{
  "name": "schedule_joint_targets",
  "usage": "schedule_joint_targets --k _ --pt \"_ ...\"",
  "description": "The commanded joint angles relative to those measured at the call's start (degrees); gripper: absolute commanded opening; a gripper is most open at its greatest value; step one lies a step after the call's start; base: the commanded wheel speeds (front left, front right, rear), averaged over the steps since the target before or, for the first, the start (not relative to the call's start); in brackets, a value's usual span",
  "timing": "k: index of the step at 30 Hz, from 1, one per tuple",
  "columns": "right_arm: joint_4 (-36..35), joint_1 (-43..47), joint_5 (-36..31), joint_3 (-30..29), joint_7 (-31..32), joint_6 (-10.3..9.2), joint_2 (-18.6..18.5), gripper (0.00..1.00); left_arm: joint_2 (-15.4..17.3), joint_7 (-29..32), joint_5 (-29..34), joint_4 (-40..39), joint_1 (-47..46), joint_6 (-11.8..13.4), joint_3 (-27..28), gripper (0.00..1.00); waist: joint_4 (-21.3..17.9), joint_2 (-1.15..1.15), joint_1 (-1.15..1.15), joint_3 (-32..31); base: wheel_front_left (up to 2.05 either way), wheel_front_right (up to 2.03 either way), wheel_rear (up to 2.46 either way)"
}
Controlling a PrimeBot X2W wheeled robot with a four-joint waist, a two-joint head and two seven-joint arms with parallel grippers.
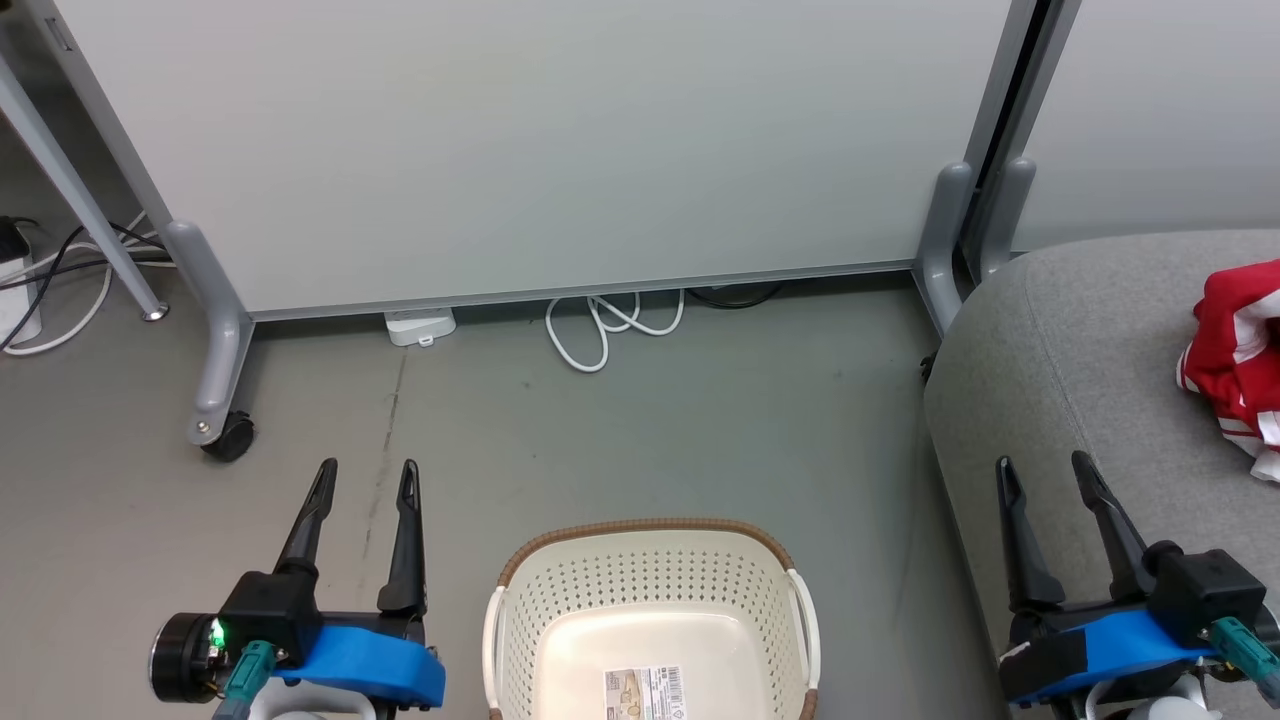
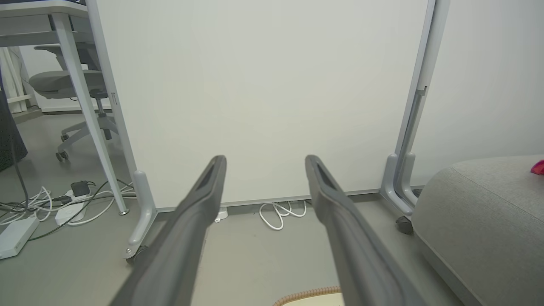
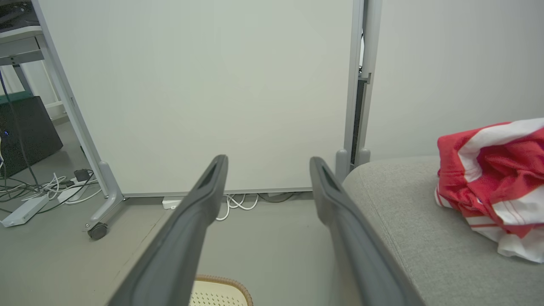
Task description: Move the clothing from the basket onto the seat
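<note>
So the basket (image 1: 650, 526) is seen on the floor between the two arms, and nothing red is left in the part that's visible, just a printed label (image 1: 645, 693) on the bottom. The clothing (image 1: 1235, 350) is found bunched up on the seat (image 1: 1060, 360), at the right edge of the head view. The left gripper (image 1: 368, 468) is held with its fingers spread wide and nothing between them. Same for the right gripper (image 1: 1042, 462), which is seen against the seat's left edge. The heap lies ahead and to the right of the right gripper and well apart from the left one, so the right arm would be the one picked for any tidying. No clear long axis can be made out in the crumple. The job looks pretty much done
</note>
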Motion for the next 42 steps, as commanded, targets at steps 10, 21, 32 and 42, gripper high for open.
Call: schedule_joint_targets --k 10,21,32,42 --pt "1.8 1.4 0.2 0.1 0.0 0.01 0.9 1.0 -0.8 -0.1 1.1 0.8 0.8 -1.0 2.1 1.0 0.7 0.0 0.01 -0.6 0.0 0.0 0.0" --pt "2.4 0.6 0.3 0.5 0.0 0.01 1.1 1.0 -1.3 -0.2 2.1 1.5 0.2 -1.6 3.2 1.0 1.0 0.0 0.01 -0.5 0.0 0.0 0.0" --pt "4.7 0.5 6.4 -0.2 2.1 0.0 1.1 0.0 -1.4 2.3 -4.4 3.7 1.2 -1.5 3.8 0.0 0.7 0.0 0.01 -0.5 0.0 0.0 0.0" --pt "3.9 0.3 17.3 -0.4 4.5 0.0 1.1 0.0 -1.4 4.8 -15.6 2.9 0.8 -1.6 4.7 0.0 0.1 0.0 0.01 -0.5 0.0 0.0 0.0"
